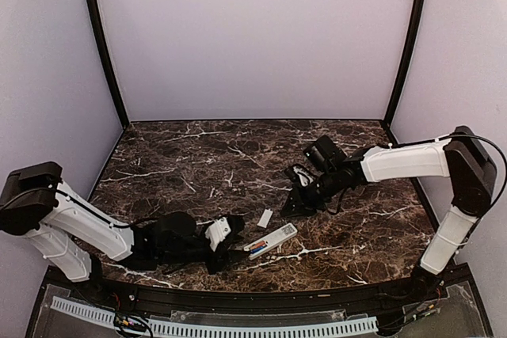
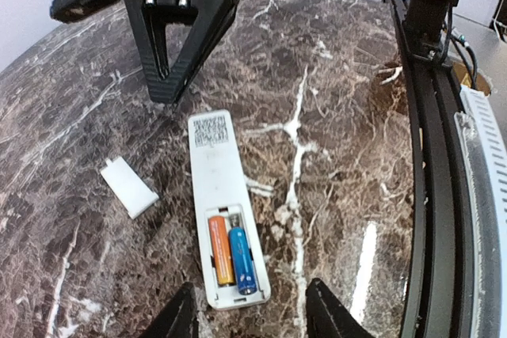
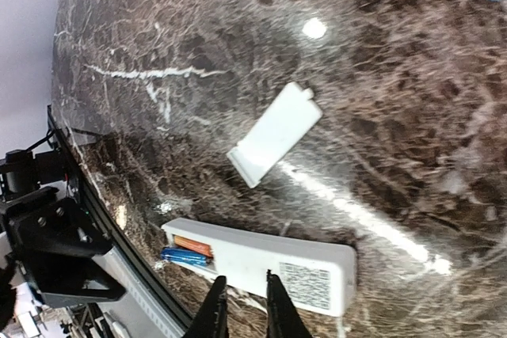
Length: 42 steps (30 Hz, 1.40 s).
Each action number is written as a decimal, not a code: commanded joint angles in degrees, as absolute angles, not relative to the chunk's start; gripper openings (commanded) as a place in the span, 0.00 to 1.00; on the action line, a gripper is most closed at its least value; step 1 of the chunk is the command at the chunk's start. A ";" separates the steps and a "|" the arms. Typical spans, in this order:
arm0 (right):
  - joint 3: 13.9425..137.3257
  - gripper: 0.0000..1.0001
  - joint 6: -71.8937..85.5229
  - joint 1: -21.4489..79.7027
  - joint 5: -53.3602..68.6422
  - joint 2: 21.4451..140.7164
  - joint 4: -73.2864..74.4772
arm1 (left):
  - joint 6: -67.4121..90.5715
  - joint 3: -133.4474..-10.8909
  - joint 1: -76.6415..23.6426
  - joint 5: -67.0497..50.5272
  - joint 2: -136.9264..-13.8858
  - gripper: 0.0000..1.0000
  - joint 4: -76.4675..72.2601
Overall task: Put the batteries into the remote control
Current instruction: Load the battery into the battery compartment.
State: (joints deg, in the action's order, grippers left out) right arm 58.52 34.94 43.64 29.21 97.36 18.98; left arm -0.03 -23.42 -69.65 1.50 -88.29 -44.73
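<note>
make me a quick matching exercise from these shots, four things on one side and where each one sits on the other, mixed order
Things
1. orange battery
2. blue battery
3. battery cover
4. left end effector

Places
A. lying loose on the marble, apart from the remote
B. in the remote's open compartment, on the side nearer the cover
C. fingers straddling the compartment end of the remote control
D. in the remote's open compartment, on the side farther from the cover

Pairs: 1-B, 2-D, 3-A, 4-C
</note>
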 commanded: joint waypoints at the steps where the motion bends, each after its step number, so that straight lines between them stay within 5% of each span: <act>1: 60.16 0.20 32.78 40.63 23.05 95.90 25.57 | -0.77 -22.84 -69.79 1.69 -85.29 0.25 -38.28; 3: 60.52 0.25 32.10 39.76 21.55 96.67 27.34 | -1.78 -24.28 -69.72 1.68 -86.96 0.10 -36.08; 7: 60.93 0.29 30.47 38.85 20.44 98.79 29.60 | -2.93 -28.00 -69.70 0.58 -90.87 0.01 -33.00; 22: 59.21 0.34 30.21 38.84 24.38 101.44 25.48 | -2.91 -30.22 -67.50 0.18 -93.48 0.00 -32.69; 42: 56.02 0.28 32.66 38.87 28.44 100.34 21.83 | -3.65 -33.20 -67.40 -4.04 -97.19 0.00 -32.24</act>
